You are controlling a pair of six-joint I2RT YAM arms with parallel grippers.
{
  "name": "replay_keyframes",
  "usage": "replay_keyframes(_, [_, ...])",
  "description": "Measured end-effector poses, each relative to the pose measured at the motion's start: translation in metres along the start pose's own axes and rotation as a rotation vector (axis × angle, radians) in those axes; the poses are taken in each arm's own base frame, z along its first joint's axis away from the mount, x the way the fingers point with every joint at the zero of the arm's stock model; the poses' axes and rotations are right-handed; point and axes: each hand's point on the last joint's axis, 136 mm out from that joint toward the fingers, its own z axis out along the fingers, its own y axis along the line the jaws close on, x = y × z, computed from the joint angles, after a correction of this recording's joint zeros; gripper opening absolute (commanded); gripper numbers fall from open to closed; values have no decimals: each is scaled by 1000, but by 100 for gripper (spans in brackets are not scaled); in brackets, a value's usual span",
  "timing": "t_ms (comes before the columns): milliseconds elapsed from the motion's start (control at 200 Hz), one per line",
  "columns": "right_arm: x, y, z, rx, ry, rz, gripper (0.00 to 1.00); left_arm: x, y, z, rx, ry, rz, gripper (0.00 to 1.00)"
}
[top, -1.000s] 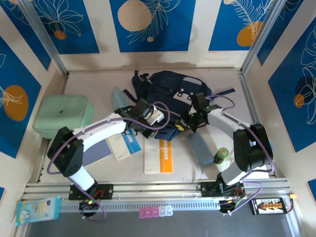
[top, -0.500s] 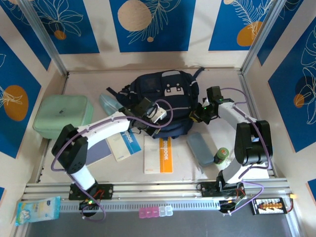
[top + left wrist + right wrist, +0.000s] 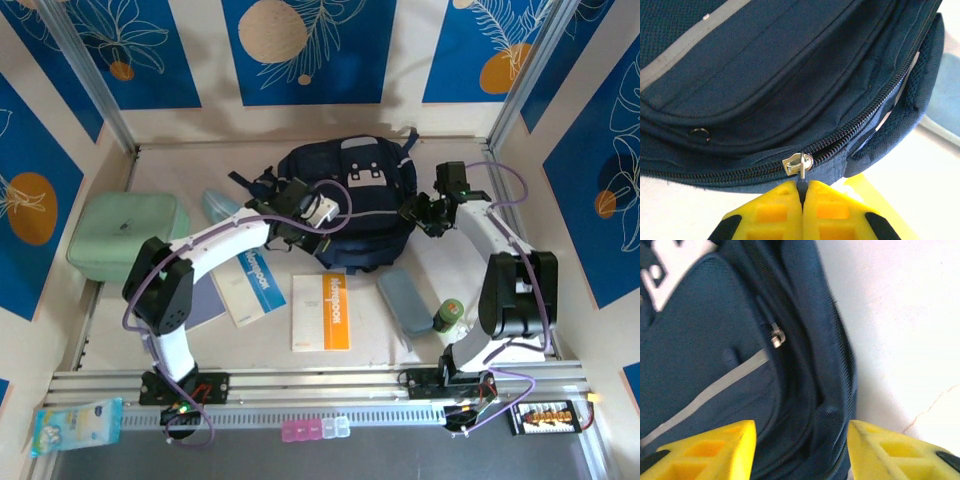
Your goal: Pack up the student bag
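The student bag point(image 3: 350, 195), a dark navy backpack with white tag patches, lies front up at the back middle of the table. My left gripper point(image 3: 298, 200) is at its left side. In the left wrist view this gripper point(image 3: 802, 184) is shut on the dark pull tab of a metal zip slider point(image 3: 799, 164) on the bag point(image 3: 765, 75). My right gripper point(image 3: 420, 215) is at the bag's right side. In the right wrist view it point(image 3: 802, 427) stands open, its yellow fingers point(image 3: 715, 445) either side of the bag's side edge point(image 3: 830, 390), holding nothing.
A mint-green case point(image 3: 125, 235) sits at the left. In front of the bag lie a white and blue booklet point(image 3: 250, 285), an orange and white book point(image 3: 322, 312), a grey-blue pouch point(image 3: 405, 300) and a green-capped bottle point(image 3: 448, 315). A light blue item point(image 3: 218, 208) lies left of the bag.
The bag has been pulled toward the back and turned on the table, its top now toward the back. The right gripper has opened and let go of it. The left gripper stays shut and has moved back with it.
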Motion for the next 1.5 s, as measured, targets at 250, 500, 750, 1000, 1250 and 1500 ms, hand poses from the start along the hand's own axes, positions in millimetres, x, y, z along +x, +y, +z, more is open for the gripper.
replay_keyframes(250, [54,30,-46,-73,-32,45,73,-16,-17,21,74,-16,-39,0])
replay_keyframes(500, [91,18,-27,-21,78,251,77,-27,-35,34,129,-52,-37,0])
replay_keyframes(750, [105,10,-2,49,176,420,85,-27,-37,37,145,-64,-50,0])
replay_keyframes(1000, [101,13,16,84,204,504,89,-22,-38,41,153,-59,-48,0])
replay_keyframes(1250, [96,26,27,65,207,512,67,-22,-38,41,153,-60,-47,0])
replay_keyframes(1500, [101,19,39,87,222,514,32,-19,-37,41,149,-47,-49,0])
